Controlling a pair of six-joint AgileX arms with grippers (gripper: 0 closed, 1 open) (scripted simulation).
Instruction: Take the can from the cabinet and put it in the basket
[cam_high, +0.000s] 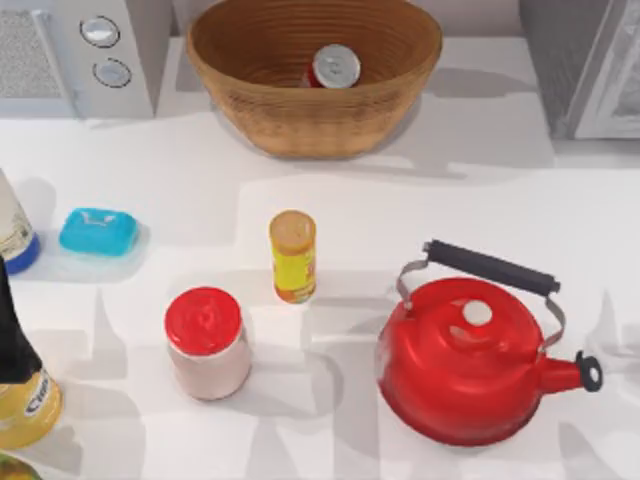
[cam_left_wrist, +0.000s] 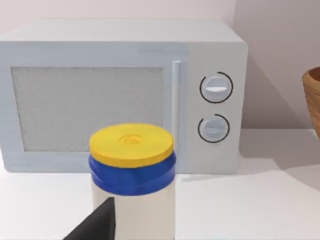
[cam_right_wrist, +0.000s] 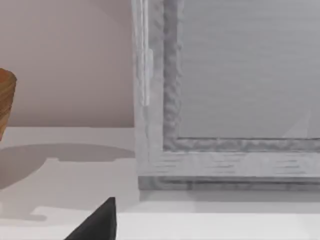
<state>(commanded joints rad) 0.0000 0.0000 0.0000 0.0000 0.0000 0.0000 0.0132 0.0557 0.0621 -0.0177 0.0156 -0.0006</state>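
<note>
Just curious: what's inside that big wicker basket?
A drinks can with a silver top and red sides sits in the basket. The can hides the basket floor beneath it.

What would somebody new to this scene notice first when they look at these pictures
The bright red kettle with its black handle stands out at the table's front right. Next comes the big wicker basket at the back centre, with the can lying inside it, silver top showing. At the back left sits a white microwave with two round knobs, and a yellow-lidded jar stands in front of it in the left wrist view.
</note>
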